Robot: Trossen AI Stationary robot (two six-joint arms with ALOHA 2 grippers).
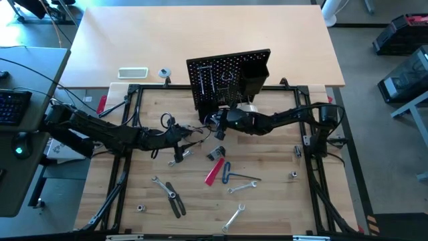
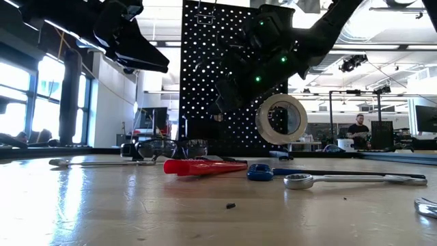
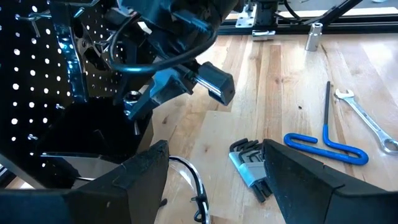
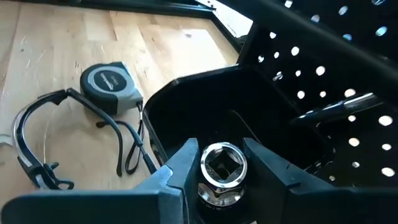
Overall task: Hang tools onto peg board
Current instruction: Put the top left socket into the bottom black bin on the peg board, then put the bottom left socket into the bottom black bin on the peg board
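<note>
Right gripper (image 4: 214, 165) clamps socket (image 4: 219, 171) over peg board bin (image 4: 249, 112)

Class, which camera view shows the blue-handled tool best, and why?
The left wrist view: the blue-handled tool lies unobstructed on the table, its loop handle and shaft clear. The high view shows it small; the low view shows it edge-on; the right wrist view misses it.

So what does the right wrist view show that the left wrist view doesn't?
Only the right wrist view: a tape measure and safety glasses on the table. Only the left wrist view: the open left hand, folding hex keys, a blue T-handle key, a wrench. Both show the right hand over the black bin, the peg board and wooden table.
</note>
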